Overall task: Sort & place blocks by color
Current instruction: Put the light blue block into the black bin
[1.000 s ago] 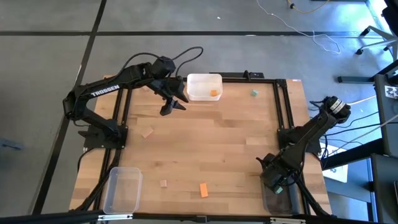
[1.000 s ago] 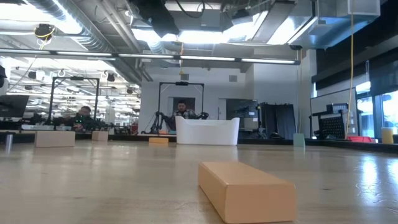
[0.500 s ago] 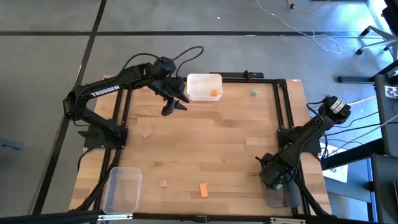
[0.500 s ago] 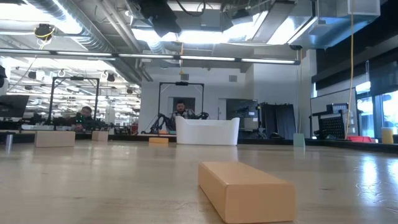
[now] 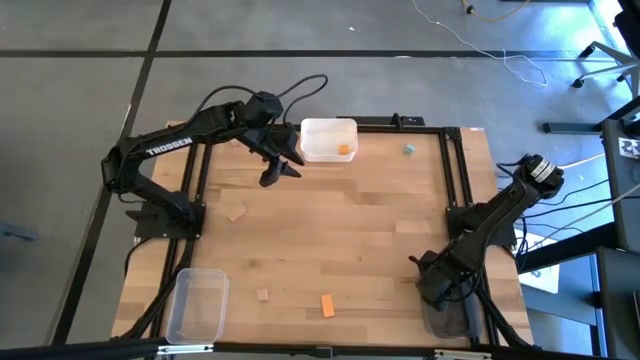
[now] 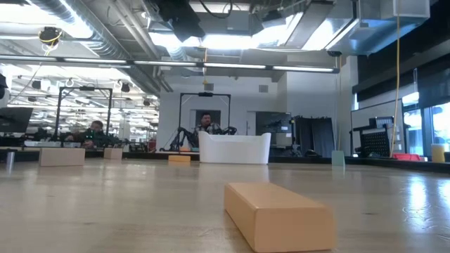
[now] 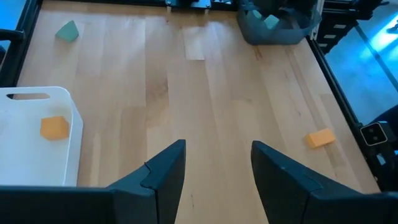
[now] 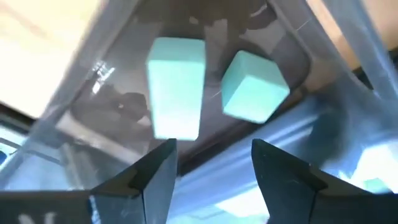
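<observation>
My left gripper (image 5: pixel 275 172) hangs open over the far-left part of the table, next to the white bin (image 5: pixel 328 140), which holds one orange block (image 7: pixel 54 127). My right gripper (image 5: pixel 440 285) is open above the clear bin (image 5: pixel 452 318) at the table's near right corner. Two teal blocks (image 8: pixel 176 87) (image 8: pixel 254 86) lie on that bin's floor. Loose on the table are a teal block (image 5: pixel 409 150), a tan block (image 5: pixel 236 212), a small tan block (image 5: pixel 263 295) and an orange bar (image 5: pixel 327 305).
An empty clear bin (image 5: pixel 197 303) stands at the near left corner. A black frame (image 5: pixel 455 170) borders the tabletop on its left, far and right sides. Bare wood spans the middle of the table. People show in the room far behind (image 6: pixel 205 123).
</observation>
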Tool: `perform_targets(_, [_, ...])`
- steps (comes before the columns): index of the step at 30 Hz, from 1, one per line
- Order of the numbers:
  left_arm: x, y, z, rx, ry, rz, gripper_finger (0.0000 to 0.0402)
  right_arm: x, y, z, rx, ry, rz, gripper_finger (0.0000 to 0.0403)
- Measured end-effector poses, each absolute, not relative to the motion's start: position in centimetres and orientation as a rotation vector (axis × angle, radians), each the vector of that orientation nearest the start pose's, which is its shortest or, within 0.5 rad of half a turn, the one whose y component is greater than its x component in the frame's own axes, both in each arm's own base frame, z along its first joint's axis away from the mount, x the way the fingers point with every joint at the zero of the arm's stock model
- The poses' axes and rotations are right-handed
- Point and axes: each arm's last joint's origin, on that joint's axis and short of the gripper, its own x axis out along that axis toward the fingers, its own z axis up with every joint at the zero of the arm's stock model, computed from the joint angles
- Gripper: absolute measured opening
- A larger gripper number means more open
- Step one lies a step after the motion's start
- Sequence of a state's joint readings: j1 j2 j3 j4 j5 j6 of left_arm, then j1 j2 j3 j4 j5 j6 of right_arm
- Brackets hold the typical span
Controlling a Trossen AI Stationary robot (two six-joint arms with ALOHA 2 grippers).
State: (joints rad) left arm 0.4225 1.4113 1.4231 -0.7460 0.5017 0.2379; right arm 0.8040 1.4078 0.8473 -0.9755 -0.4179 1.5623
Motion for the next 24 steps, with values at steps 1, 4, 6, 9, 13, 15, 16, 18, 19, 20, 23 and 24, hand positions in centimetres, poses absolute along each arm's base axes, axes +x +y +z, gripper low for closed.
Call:
perform_targets(1, [27.2,10.7,36.5,-0.096,0.643,-0.146,0.0174,14.6,16.8,19.8,0.768,1.855,-0.451,0.0209])
perform_targets(4, [27.2,10.8,36.4,-0.089,0.649,-0.127,0.0174,15.1,17.0,22.5,0.733,1.783,-0.49,0.021])
perform_targets(6, [27.2,10.8,36.4,-0.089,0.649,-0.126,0.0174,15.5,17.1,24.6,0.705,1.707,-0.513,0.021])
perform_targets(9, [27.2,10.8,36.4,-0.089,0.649,-0.125,0.0174,15.8,16.8,27.6,0.656,1.569,-0.57,0.021])
perform_targets(13, [27.1,10.8,36.4,-0.089,0.649,-0.125,0.0174,16.0,16.4,30.7,0.618,1.415,-0.597,0.021])
perform_targets(15, [27.2,10.8,36.4,-0.088,0.65,-0.124,0.0174,16.2,16.3,31.9,0.625,1.365,-0.585,0.021])
perform_targets(16, [27.2,10.8,36.4,-0.086,0.652,-0.117,0.0174,16.3,16.4,32.4,0.631,1.337,-0.576,0.021])
perform_targets(18, [27.1,10.9,36.4,-0.077,0.66,-0.091,0.0174,16.4,16.3,33.0,0.628,1.29,-0.566,0.021])
perform_targets(19, [27.1,10.9,36.4,-0.072,0.665,-0.075,0.0174,16.5,16.2,33.3,0.623,1.267,-0.562,0.021])
perform_targets(20, [27.1,11.0,36.4,-0.066,0.669,-0.058,0.0174,16.7,16.1,33.4,0.62,1.245,-0.568,0.021])
perform_targets(23, [27.1,11.1,36.3,-0.05,0.683,-0.012,0.0174,17.0,15.1,33.6,0.588,1.195,-0.634,0.021])
perform_targets(24, [27.1,11.1,36.3,-0.047,0.686,-0.001,0.0174,17.2,14.7,33.6,0.577,1.181,-0.665,0.021])
